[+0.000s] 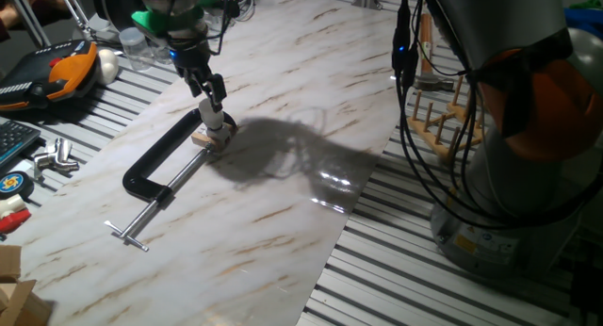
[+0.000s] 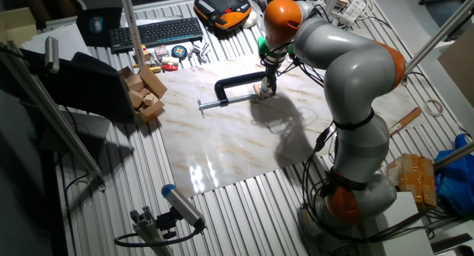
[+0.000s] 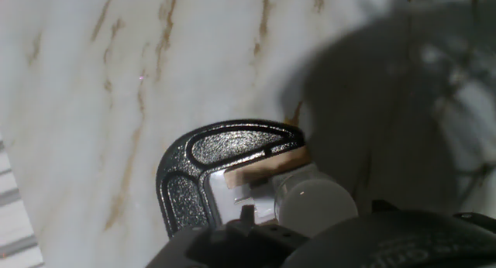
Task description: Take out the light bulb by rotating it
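White bulb, the light bulb (image 1: 220, 122), sits in its wooden block (image 1: 205, 138) at the C-clamp (image 1: 160, 166), my gripper (image 1: 214, 109) open just above it. From the other side, same. Along my fingers, the bulb (image 3: 314, 208) looks seated; unscrewing remains, I judge.

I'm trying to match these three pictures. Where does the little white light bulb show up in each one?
One fixed view: the light bulb sits upper left of centre, under the hand.
The other fixed view: upper centre, a tiny pale spot below the hand.
Hand view: bottom centre-right, a frosted globe.
Shared landmark: the black C-clamp, its jaw end beside the bulb.
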Available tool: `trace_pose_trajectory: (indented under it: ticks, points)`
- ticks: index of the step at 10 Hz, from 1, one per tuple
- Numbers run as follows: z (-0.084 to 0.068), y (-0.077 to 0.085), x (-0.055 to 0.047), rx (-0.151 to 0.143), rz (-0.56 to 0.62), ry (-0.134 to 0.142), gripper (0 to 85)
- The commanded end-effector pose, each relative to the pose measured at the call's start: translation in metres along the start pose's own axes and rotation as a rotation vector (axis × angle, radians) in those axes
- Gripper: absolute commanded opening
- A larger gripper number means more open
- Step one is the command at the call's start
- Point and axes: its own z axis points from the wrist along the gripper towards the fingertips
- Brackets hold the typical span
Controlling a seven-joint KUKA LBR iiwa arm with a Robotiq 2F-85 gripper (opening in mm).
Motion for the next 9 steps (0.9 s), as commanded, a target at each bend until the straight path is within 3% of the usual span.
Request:
trace_pose_trajectory:
  ticks: [1,9]
  points:
    - [0.0002,-0.0001,0.0,0.041,0.846,-0.006,68.0]
    - [0.0011,-0.0003,-0.0001,0.052,0.84,-0.011,68.0]
